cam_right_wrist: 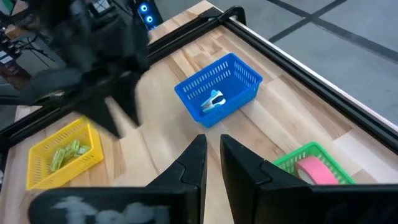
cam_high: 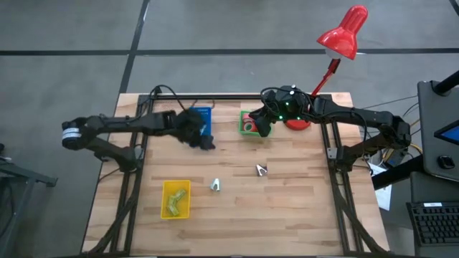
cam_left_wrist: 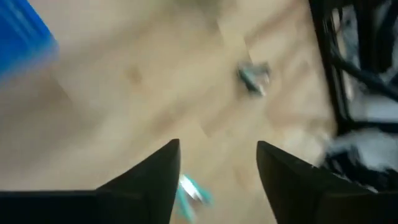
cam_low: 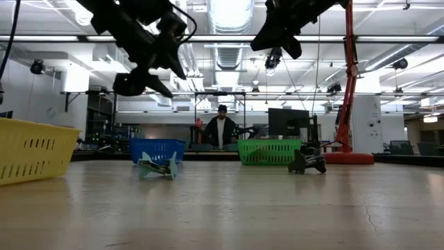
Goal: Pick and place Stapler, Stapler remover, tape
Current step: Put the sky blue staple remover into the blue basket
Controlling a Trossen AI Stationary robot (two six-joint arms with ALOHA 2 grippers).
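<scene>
Two stapler removers lie on the bare wood: a pale teal one and a dark one. A third remover lies in the blue bin. Green staplers lie in the yellow bin. A red-pink tape roll sits in the green bin. My left gripper hangs open and empty above the table beside the blue bin. My right gripper hovers at the green bin, fingers nearly together with nothing between them.
A red desk lamp stands on its base at the far right corner, just behind my right gripper. The three bins stand along the far edge and near left. Bare wood lies across the table's middle and near right. A person stands far behind the table.
</scene>
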